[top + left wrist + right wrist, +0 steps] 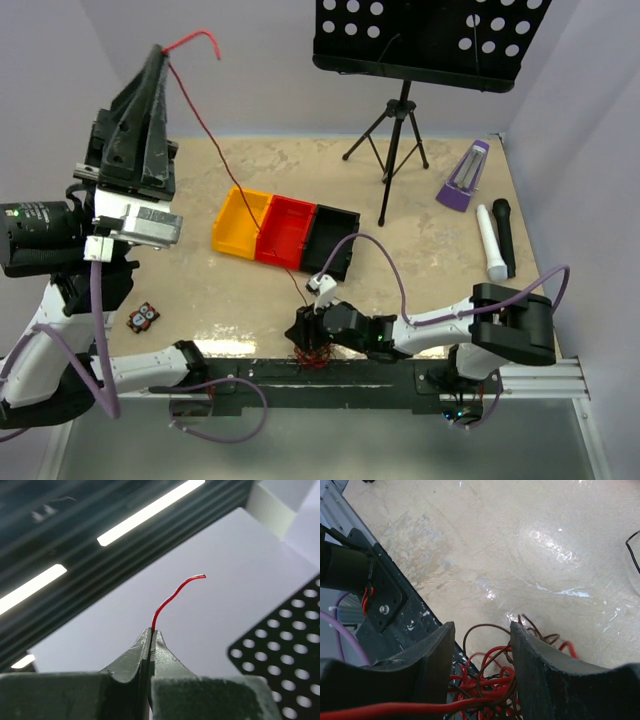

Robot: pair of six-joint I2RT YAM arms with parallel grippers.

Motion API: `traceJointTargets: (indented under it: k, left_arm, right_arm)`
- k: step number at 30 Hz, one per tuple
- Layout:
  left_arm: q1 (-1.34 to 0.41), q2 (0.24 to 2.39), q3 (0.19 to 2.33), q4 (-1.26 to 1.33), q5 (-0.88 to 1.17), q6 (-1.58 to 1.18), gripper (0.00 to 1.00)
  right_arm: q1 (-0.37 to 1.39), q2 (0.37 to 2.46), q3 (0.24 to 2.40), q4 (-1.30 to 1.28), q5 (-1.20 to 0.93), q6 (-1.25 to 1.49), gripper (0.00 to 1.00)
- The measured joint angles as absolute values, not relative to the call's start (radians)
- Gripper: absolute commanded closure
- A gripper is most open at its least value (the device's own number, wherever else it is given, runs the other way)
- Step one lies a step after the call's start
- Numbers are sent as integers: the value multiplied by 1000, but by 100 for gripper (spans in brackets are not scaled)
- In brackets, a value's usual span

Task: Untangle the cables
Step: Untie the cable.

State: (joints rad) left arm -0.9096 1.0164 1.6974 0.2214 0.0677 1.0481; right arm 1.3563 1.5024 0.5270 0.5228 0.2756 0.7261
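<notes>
The left claw is raised high at the far left, clamped tight on one red cable whose short curled end pokes out past the tips. That cable slopes down rightward to the tangle of red and brown cables at the near edge of the desk. The right claw sits low over the tangle, half open, fingers straddling the strands without pinching any.

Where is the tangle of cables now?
In the top view, the tangle of cables lies midway along the table's near edge, under the right gripper, nearer than the black tray.
</notes>
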Motion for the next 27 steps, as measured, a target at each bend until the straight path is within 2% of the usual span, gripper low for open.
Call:
traceJointTargets:
  k: [6,11,13,18,20,22,24,27]
  left_arm:
    - [-910,1047,1694,458,23,1301,100]
    - [-910,1092,1774,524,5,1433,100]
    - [-910,1089,1783,511,-19,1440,100]
    - [-910,945,1653,295,-64,1350,100]
    - [-910,843,1547,157,-60,1279,100]
    - [-910,762,1454,10,-49,1213,100]
    - [-910,707,1365,-126,-25,1159,100]
    - [-910,686,1263,-283,5,1097,100]
  right_arm:
    - [1357,1521,488,559,281,746,41]
    - [1357,1546,484,592,283,752,39]
    - [1357,1547,490,587,291,751,41]
    - [1357,1505,526,485,313,738,48]
    - [1357,1441,540,436,331,726,48]
    - [1357,1368,564,399,351,713,43]
    - [1357,1308,597,373,364,701,44]
    - [1357,1260,635,352,386,683,60]
